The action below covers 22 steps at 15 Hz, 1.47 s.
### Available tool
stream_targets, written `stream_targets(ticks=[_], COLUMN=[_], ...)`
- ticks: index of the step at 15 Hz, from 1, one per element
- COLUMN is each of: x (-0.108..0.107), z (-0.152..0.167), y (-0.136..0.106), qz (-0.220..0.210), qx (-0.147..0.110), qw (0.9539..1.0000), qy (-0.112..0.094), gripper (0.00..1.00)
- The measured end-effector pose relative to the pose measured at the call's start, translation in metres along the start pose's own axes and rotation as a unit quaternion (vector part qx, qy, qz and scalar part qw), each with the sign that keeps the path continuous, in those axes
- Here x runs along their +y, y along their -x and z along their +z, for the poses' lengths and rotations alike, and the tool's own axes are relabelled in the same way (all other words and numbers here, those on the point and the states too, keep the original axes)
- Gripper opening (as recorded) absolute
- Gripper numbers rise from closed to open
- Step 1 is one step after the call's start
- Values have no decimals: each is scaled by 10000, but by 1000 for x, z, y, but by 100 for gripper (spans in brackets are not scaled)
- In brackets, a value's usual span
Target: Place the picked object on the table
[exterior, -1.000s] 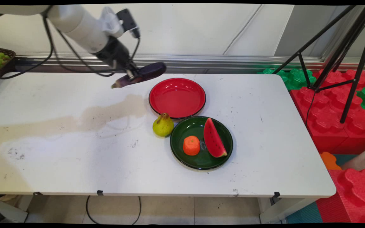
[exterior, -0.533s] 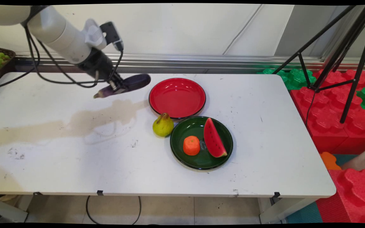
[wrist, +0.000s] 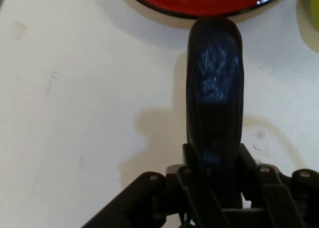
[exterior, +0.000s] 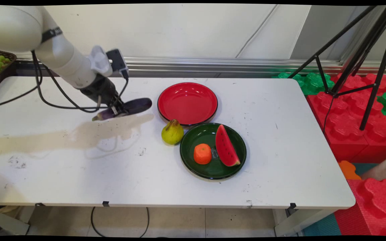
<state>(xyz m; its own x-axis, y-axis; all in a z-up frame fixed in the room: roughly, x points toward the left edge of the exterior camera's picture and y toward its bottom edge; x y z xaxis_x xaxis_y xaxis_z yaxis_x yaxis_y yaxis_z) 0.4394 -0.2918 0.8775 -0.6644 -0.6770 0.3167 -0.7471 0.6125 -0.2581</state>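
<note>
— Left of centre in the main view, what does the gripper [exterior: 117,108] carry?

— An eggplant [exterior: 126,107], clamped between the closed fingers near its stem end, so the fat end juts right toward the red plate [exterior: 187,103]. It hangs just above the table [exterior: 79,174], casting a shadow below.

— And the rest?

— A pear [exterior: 172,132] sits at the red plate's lower rim; the green plate [exterior: 213,170] holds an orange [exterior: 202,153] and a watermelon slice [exterior: 226,146].
</note>
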Motion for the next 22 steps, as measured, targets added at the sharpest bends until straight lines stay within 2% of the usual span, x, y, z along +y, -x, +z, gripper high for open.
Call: stream_targets(ticks=[7, 16, 17, 22], x=[14, 18, 19, 22], z=[41, 68, 69, 71], y=[-4, -10, -10, -8], qz=[-59, 0, 6, 77], qx=[-109, 1, 7, 28], qw=[9998, 9998, 9998, 9998], qy=[141, 185, 180, 185], gripper=[0, 0, 100, 100])
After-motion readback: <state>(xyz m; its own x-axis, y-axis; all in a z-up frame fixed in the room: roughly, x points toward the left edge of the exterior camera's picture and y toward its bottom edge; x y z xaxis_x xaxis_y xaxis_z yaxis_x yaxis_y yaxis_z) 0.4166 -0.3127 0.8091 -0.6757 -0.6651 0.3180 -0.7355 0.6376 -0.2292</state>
